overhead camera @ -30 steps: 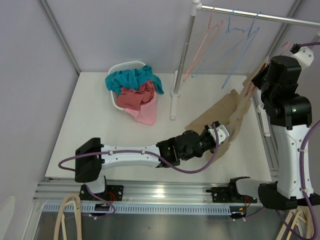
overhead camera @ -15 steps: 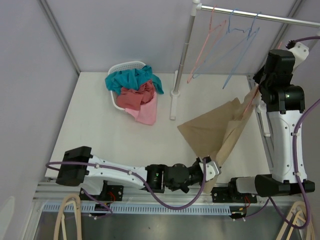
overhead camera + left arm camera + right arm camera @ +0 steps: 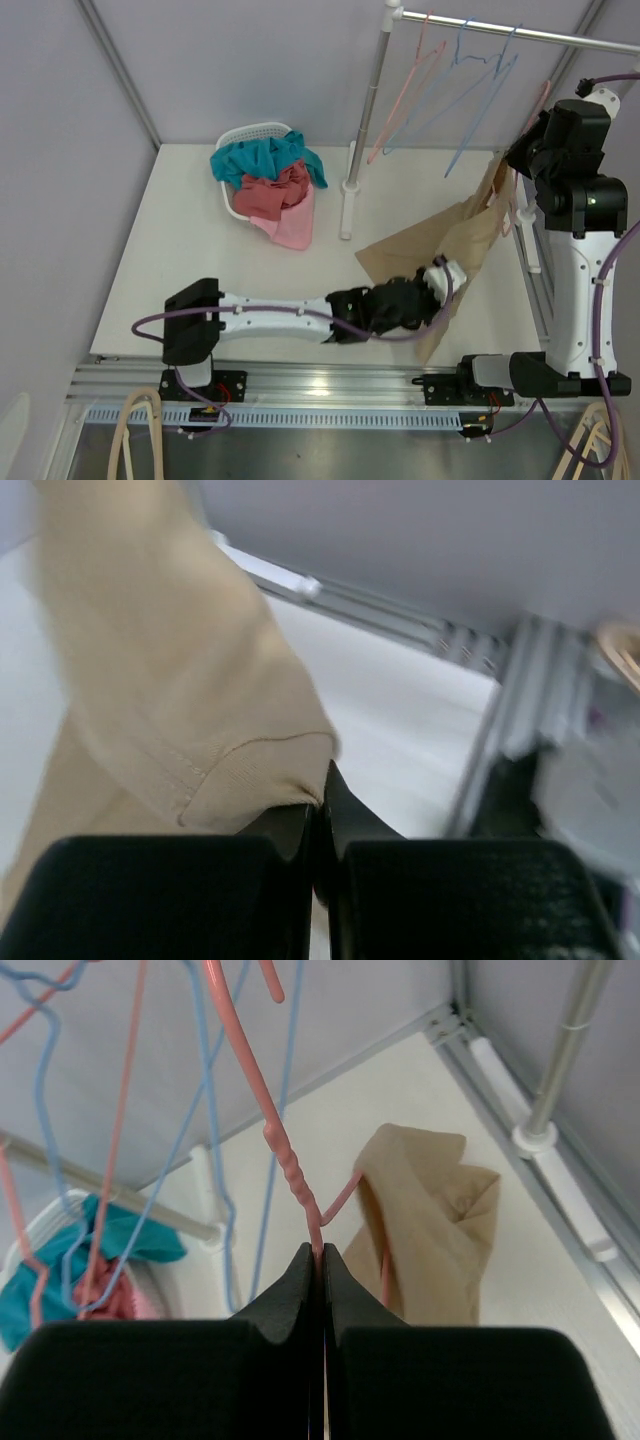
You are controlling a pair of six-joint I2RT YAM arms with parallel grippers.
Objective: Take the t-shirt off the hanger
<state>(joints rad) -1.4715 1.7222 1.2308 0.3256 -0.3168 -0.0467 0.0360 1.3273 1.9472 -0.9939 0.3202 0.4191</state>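
Note:
A tan t-shirt (image 3: 455,240) hangs stretched from a pink hanger (image 3: 535,110) at the right down toward the table. My right gripper (image 3: 321,1257) is shut on the pink hanger's (image 3: 285,1165) neck, with the t-shirt (image 3: 425,1225) draped below it. My left gripper (image 3: 322,805) is shut on a hem of the t-shirt (image 3: 190,730), low over the table near the front right (image 3: 440,275).
A white basket (image 3: 250,135) with teal and pink clothes stands at the back left. A metal rack pole (image 3: 365,110) and rail (image 3: 520,35) carry pink and blue empty hangers (image 3: 470,80). The table's right rail (image 3: 530,250) runs to the right of the shirt.
My left gripper, holding the shirt's hem, swung from near the front edge back up toward the right. The right arm with the hanger shifted slightly; the shirt hangs less spread.

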